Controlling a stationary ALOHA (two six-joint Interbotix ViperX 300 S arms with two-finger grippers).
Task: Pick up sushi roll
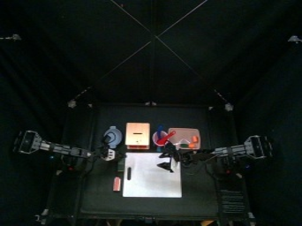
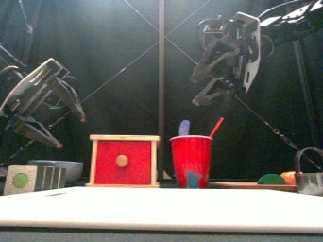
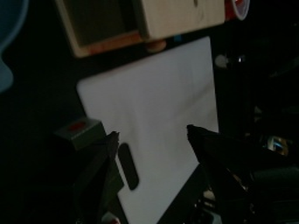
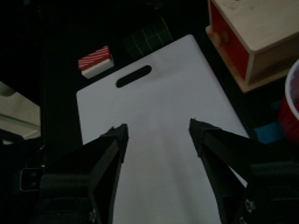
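Observation:
The sushi roll [image 1: 118, 183] is a small dark green block with light lines and a round filling on its end, lying on the black table just off the white cutting board's [image 1: 154, 175] left edge, beside the board's handle slot. It also shows as the sushi roll [image 4: 93, 58] and the sushi roll [image 3: 79, 130] in the wrist views. My left gripper [image 3: 158, 166] hangs open above the board's left side, with the roll just outside its jaws. My right gripper [image 4: 163, 144] is open over the board's back edge, holding nothing.
Behind the board stand a wooden box with a red face [image 2: 124, 161], a red cup [image 2: 192, 159] with utensils in it, and a tray [image 1: 186, 139] of toy food at the right. A blue dish [image 1: 109, 137] sits back left.

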